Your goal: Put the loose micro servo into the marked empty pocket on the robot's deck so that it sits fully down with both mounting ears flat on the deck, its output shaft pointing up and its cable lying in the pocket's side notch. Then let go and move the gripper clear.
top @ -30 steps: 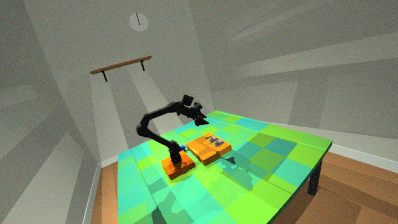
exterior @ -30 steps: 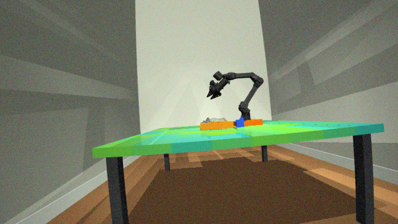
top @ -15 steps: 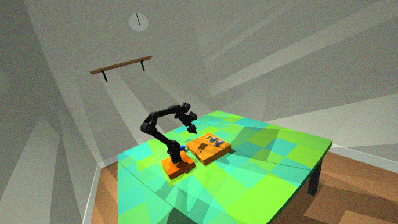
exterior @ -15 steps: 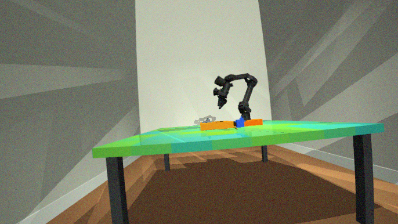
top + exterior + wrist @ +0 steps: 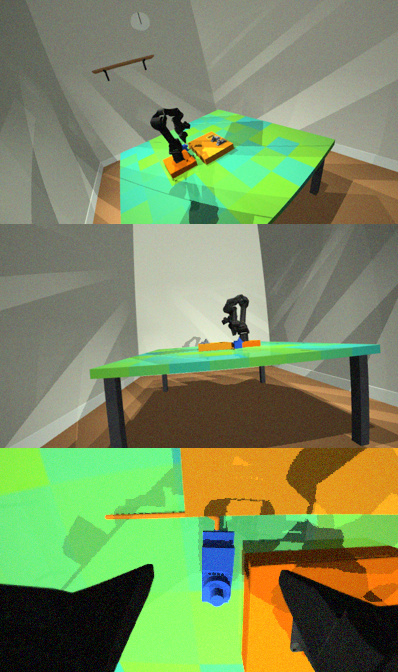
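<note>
Wrist view: I see the blue micro servo (image 5: 217,570) lying on the table (image 5: 100,523) in the narrow gap between the orange deck (image 5: 280,478) and the orange base block (image 5: 310,598), open table to its left. Its long axis runs toward the deck; the round output end faces me. No legible writing. My gripper (image 5: 216,572) hangs above, fingers spread wide and empty.

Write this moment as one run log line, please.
phase: approach | gripper: open, empty, above servo | blue servo: on table between orange deck and base plate | pocket: not filled
</note>
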Controlling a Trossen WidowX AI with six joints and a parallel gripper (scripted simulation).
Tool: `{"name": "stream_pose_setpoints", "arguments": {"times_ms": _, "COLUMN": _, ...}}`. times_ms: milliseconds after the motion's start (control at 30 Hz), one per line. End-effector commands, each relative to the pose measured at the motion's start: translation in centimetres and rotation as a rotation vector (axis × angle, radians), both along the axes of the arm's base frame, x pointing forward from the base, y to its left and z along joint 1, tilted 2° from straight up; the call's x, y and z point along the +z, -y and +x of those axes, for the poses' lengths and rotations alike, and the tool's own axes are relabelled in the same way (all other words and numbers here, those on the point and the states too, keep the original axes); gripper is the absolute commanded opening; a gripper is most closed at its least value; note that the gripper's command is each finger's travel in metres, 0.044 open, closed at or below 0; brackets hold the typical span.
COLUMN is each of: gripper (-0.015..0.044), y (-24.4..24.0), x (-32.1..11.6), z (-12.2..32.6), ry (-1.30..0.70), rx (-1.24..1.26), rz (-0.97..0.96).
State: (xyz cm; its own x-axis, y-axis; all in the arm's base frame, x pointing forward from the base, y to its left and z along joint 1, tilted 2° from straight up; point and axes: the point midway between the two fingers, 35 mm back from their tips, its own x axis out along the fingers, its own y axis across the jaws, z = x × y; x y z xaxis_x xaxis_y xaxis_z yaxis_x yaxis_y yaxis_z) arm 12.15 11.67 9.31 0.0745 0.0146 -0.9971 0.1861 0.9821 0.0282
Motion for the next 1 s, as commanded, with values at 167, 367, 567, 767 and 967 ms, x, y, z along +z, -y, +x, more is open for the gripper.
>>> {"name": "stream_pose_setpoints", "arguments": {"times_ms": 167, "gripper": 0.044, "y": 0.0, "x": -1.4, "z": -0.8, "ry": -0.033, "rx": 0.001, "rz": -0.021}}
{"name": "stream_pose_setpoints", "arguments": {"times_ms": 367, "gripper": 0.044, "y": 0.1, "x": -3.0, "z": -0.6, "ry": -0.033, "rx": 0.001, "rz": -0.022}}
{"name": "stream_pose_setpoints", "arguments": {"times_ms": 567, "gripper": 0.044, "y": 0.1, "x": -3.5, "z": -0.6, "ry": -0.033, "rx": 0.001, "rz": -0.022}}
{"name": "stream_pose_setpoints", "arguments": {"times_ms": 767, "gripper": 0.044, "y": 0.1, "x": -4.5, "z": -0.6, "ry": -0.033, "rx": 0.001, "rz": -0.022}}
{"name": "stream_pose_setpoints", "arguments": {"times_ms": 967, "gripper": 0.0414, "y": 0.1, "x": -5.0, "z": -0.5, "ry": -0.033, "rx": 0.001, "rz": -0.022}}
